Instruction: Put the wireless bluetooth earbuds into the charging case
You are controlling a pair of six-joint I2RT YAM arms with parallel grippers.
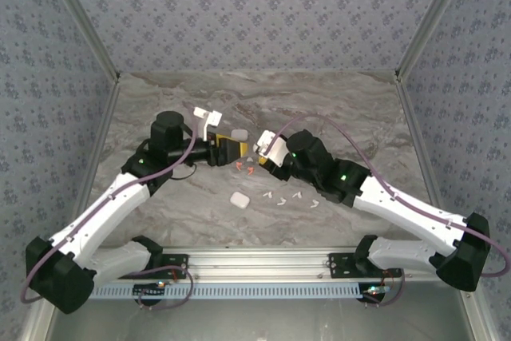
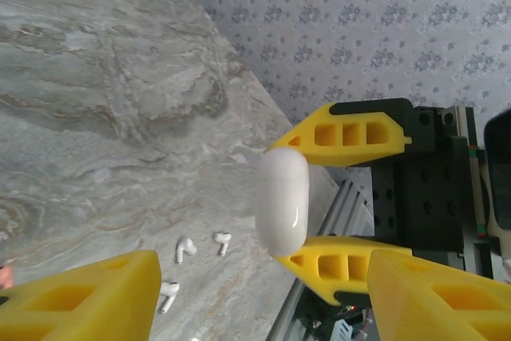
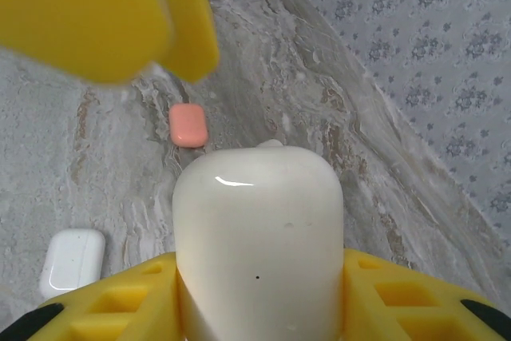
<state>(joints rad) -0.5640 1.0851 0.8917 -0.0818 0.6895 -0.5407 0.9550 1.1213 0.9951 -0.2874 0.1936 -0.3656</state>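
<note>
Counter (image 1: 335, 109): marble-patterned, carrying all loose items. Left arm (image 1: 104, 213) and right arm (image 1: 407, 205) reach in and meet over its centre, wrists facing one another. Step in hand, as judged: presenting the case for opening, ahead of any loading; no earbud is picked up. Right fingers (image 3: 120, 301) are clenched on the lower body of a white case (image 3: 259, 237), holding it clear of the counter as far as the wrist views show, rounded end away from the grip; the lid looks closed. Left fingers (image 2: 88, 301) are released, spread apart with nothing clamped between them. They stand close before the case (image 2: 281, 201), one to each side of it in the left wrist view; whether either touches it cannot be told. Next move, as judged: the left fingers need to take the lid end and swing it back while the right grip holds firm; the glossy, rounded shell may slip. A spare case (image 1: 238, 198) lies on the counter nearer the bases; a coral case (image 3: 188, 125) lies further off in the right wrist view. The earbuds (image 1: 281, 200) lie loose on the counter. The white ones form a scattered row right of the spare case, and the coral ones (image 1: 244, 168) lie just under the meeting fingers. None is touched by either set of fingers.
</note>
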